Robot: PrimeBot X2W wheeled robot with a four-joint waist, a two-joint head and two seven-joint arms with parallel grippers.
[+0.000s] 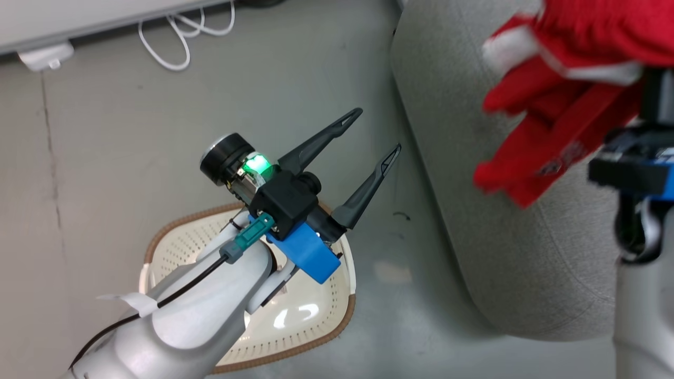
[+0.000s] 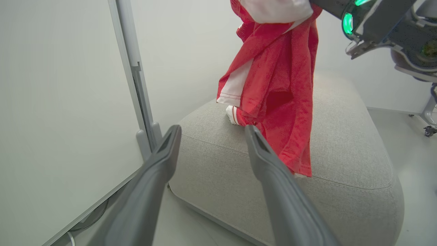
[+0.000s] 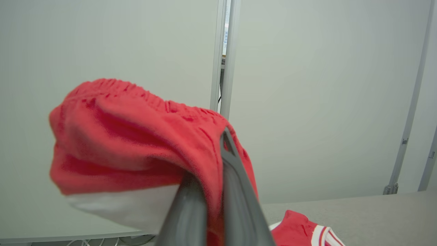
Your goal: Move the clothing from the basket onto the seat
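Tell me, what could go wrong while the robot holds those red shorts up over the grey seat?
The shorts hang from the shut right claw fairly near the edge of the seat. If they are dropped here, they might slide off onto the floor. The cloth is also draped over one finger, so it may cling when the claw opens.

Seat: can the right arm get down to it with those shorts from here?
Probably yes: the right gripper, shut on the shorts, hangs over the seat with nothing between; the other red garment lies aside.
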